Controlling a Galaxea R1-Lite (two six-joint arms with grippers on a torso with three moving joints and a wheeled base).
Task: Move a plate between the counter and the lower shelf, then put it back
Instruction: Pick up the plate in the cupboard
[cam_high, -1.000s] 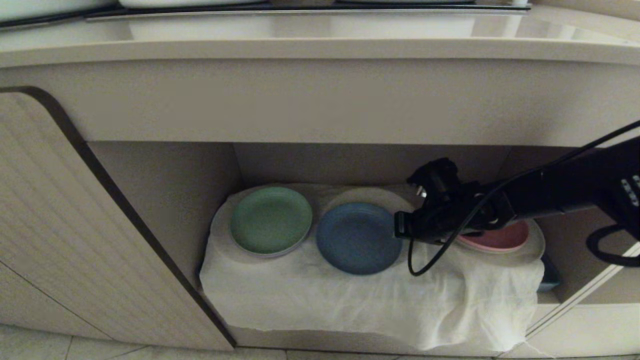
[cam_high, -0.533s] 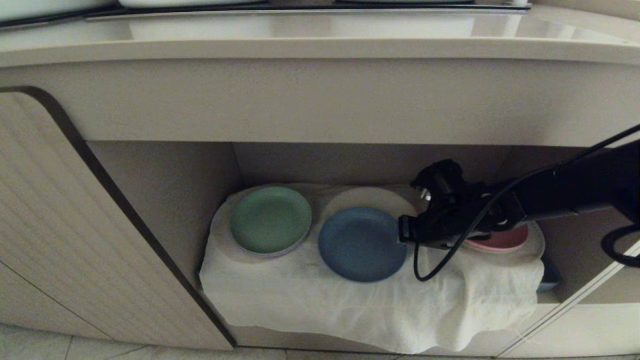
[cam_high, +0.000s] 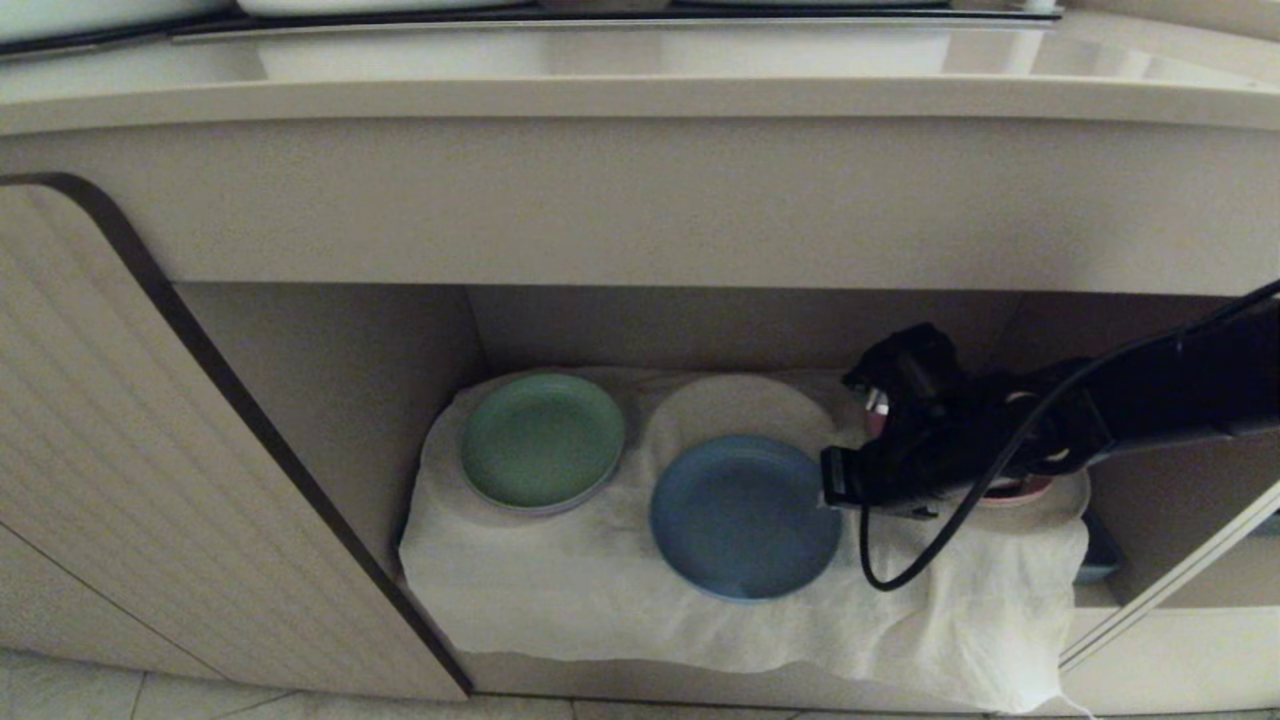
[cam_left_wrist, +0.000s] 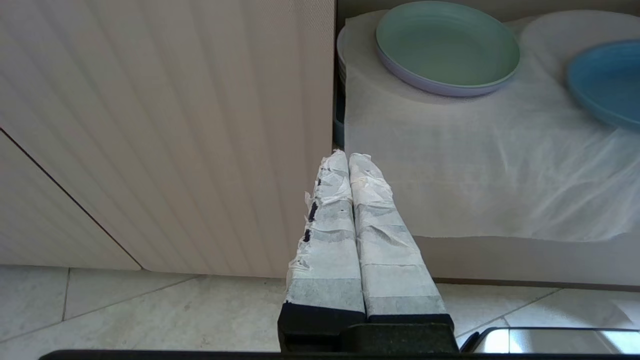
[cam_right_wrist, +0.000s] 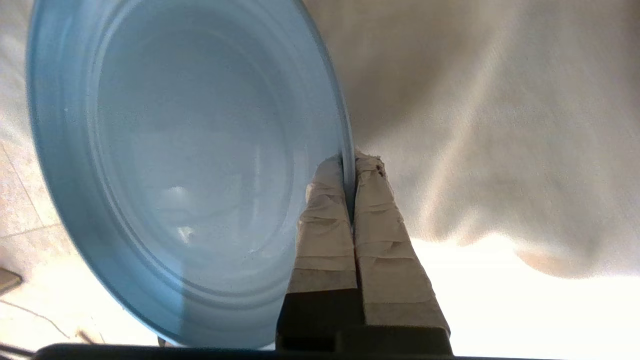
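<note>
Head view – plates: four in the lower shelf (cam_high: 330, 400): one green plate (cam_high: 542, 440) on the left with a lavender one stacked under it, one blue plate (cam_high: 745, 516) in the middle, one pink plate (cam_high: 1015, 488) at the right, mostly hidden behind the arm.
Head view – cloth: one rumpled white cloth (cam_high: 620, 590) covers the shelf floor and hangs over its front edge; a bare round hump of it shows just behind the blue plate.
Head view – right gripper (cam_high: 832, 490): reaches in from the right, its tip at the blue plate's right rim; the plate sits near the front of the cloth, under the counter (cam_high: 640, 100).
Head view – cabinet door (cam_high: 150, 480): one, standing open at the left.
Left wrist view – left gripper (cam_left_wrist: 347, 157): one pair of taped jaws pressed together, holding nothing, low above the tiled floor (cam_left_wrist: 125, 310) in front of the door.
Left wrist view – plates: three seen, the green one whole, a lavender one stacked under it, the blue one cut by the frame edge.
Right wrist view – jaws: closed tight on the blue plate's rim, one taped finger on each face.
Right wrist view – plates: one, the blue one, with the white cloth behind it.
</note>
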